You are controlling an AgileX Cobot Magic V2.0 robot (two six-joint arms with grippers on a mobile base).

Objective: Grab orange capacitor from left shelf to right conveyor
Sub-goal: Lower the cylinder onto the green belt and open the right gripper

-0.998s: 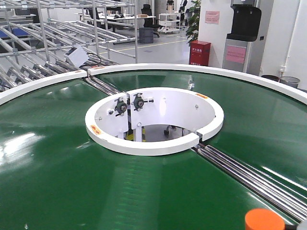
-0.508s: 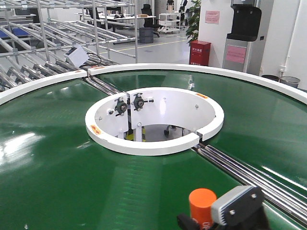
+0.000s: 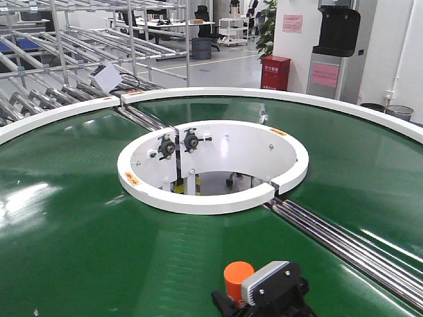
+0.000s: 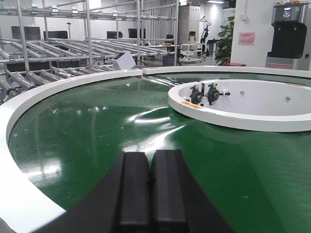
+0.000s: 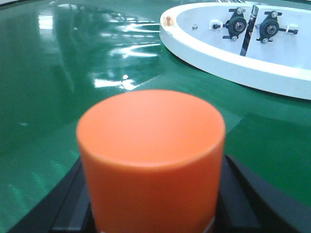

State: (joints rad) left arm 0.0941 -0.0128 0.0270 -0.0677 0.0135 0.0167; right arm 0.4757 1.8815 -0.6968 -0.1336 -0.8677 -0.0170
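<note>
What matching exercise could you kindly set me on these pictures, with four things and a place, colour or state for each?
Things:
1. orange capacitor
2. left gripper
3. conveyor belt
4. inner ring

Descriptions:
A. shut, holding nothing
B. white
C. held in the right gripper
D. dark green

Pairs: 1-C, 2-A, 3-D, 4-B.

The front-facing camera is looking down across the conveyor (image 3: 79, 251) toward its white inner ring (image 3: 211, 201). Both wrist cameras are sitting low over the belt, each framing that same ring.
</note>
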